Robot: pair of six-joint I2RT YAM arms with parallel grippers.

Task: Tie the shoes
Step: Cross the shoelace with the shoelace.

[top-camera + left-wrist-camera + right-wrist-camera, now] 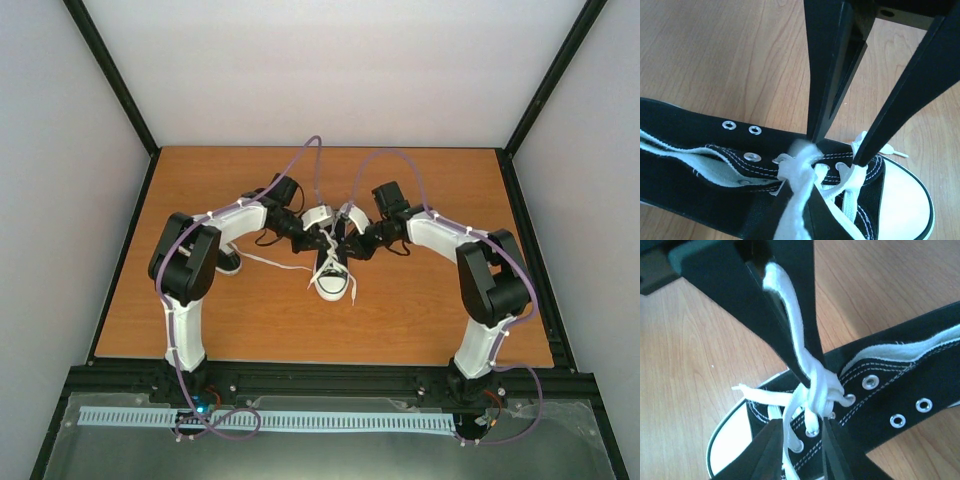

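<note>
1. Left end effector (807, 381) is clamped on one white lace (790, 315), the strand drawn up from the crossing over the eyelets (869, 382).
2. Right end effector (836, 151) has its fingers apart, tips straddling that crossing; no grip visible.
3. Step, likely: forming the bow; one loop formed. Next move calls for the right to close on the other strand, then both pull outward.
4. Shoe (332, 280) sits mid-counter, toe toward the near edge; second shoe (228, 262) lies toward the left edge, partly hidden under the left arm (190, 260).
5. Counter (420, 320) is orange-brown woodgrain; pale walls (320, 70), black frame posts (110, 70).
</note>
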